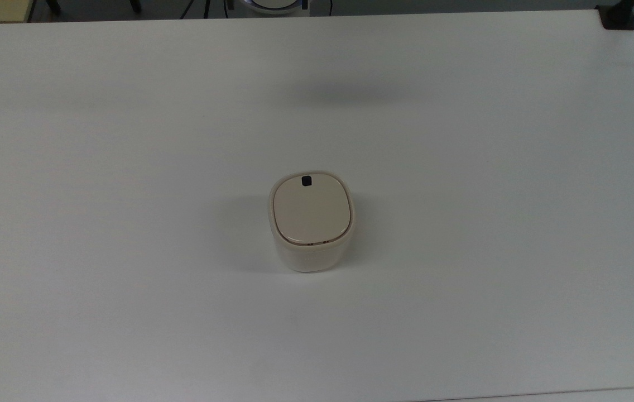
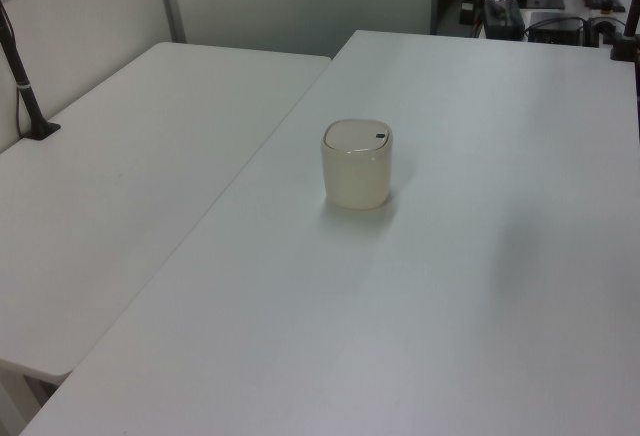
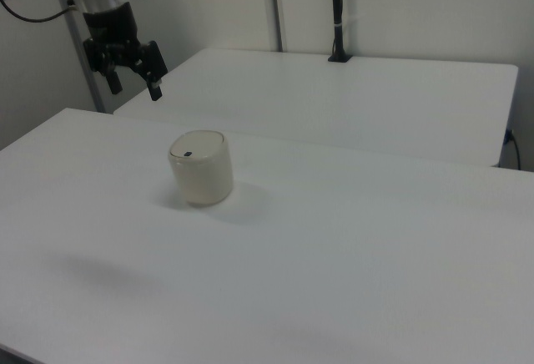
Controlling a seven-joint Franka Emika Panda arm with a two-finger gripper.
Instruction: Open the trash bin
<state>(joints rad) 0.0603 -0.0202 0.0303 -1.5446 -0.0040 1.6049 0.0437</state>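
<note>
Right view: the trash bin [image 3: 201, 169] stands upright on the white worktop [image 3: 350, 247], lid [image 3: 196, 144] shut flat, black latch [image 3: 188, 154] on top. It sits below the fingers [image 3: 154, 90], toward the right view's right, well apart from them. Fingers spread, clamping nothing.

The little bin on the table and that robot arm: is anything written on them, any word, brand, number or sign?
None can be read.
The trash bin: plain cream sides and a plain lid, with one black square latch that bears no visible letters.
The gripper and arm: black and white, no legible marking.
The table: bare white.
</note>
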